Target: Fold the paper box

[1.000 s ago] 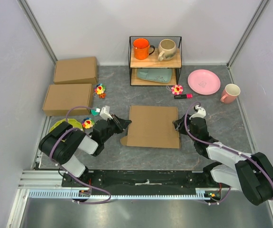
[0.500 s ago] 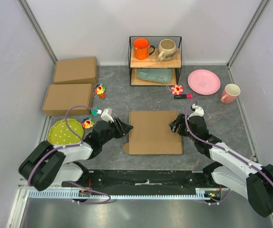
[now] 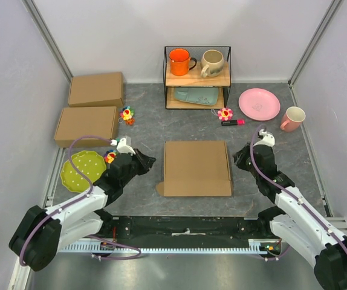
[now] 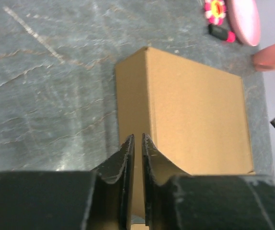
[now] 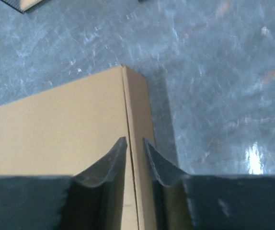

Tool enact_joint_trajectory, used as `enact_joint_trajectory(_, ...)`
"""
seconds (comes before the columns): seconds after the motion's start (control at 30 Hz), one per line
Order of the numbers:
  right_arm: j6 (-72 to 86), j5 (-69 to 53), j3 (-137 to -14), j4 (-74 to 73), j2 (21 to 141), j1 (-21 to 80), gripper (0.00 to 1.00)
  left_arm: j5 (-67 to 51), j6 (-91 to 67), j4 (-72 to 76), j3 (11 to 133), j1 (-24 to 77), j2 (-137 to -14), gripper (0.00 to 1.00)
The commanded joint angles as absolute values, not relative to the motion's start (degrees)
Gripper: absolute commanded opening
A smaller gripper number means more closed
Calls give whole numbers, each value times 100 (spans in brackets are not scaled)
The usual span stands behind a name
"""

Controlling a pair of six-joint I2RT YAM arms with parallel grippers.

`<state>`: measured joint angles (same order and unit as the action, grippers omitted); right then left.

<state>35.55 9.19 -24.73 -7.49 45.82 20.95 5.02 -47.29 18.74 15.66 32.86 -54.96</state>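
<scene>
The paper box (image 3: 197, 168) lies shut and flat in the middle of the table, a small tab sticking out at its near left corner. My left gripper (image 3: 151, 162) hovers a little left of its left edge, touching nothing. In the left wrist view the left gripper (image 4: 137, 139) has its jaws a narrow slit apart and empty, with the box (image 4: 195, 110) beyond. My right gripper (image 3: 241, 158) sits just off the box's right edge. In the right wrist view the right gripper (image 5: 135, 141) is narrowly open over the box's side wall (image 5: 140, 110), holding nothing.
Two other brown boxes (image 3: 96, 89) (image 3: 86, 125) lie at the far left. A green plate (image 3: 80, 170) sits under the left arm. A wire rack (image 3: 197, 78) with mugs stands at the back. A pink plate (image 3: 259, 104), a pink mug (image 3: 292, 118) and a marker (image 3: 233, 122) are at the back right.
Both grippers let go of the box's side edges and pulled outwards, away from it. The box settled square and slightly nearer to me.
</scene>
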Motion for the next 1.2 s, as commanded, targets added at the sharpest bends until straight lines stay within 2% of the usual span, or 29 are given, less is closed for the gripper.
enact_joint_trajectory(0.0, 4085, 1055, -1997, -1011, 4605, 2065, 15, 599, -4851, 1739, 1354, 3261, -5939, 10)
enact_joint_trajectory(0.07, 4183, 845, -1855, -897, 4623, 2066, 4, 484, -4913, 2021, 1257, 3261, -6142, 3)
enact_joint_trajectory(0.13, 4271, 756, -1688, -835, 4614, 2066, 0, 317, -4922, 2257, 1213, 3261, -6222, 2)
enact_joint_trajectory(0.87, 4315, 53, -1064, -132, 4290, 2083, 0, -290, -5062, 3357, 1134, 3313, -7048, 2)
enact_joint_trajectory(1.17, 4236, 9, -1020, -158, 3999, 2136, 1, -527, -5326, 3638, 949, 3507, -6900, 2)
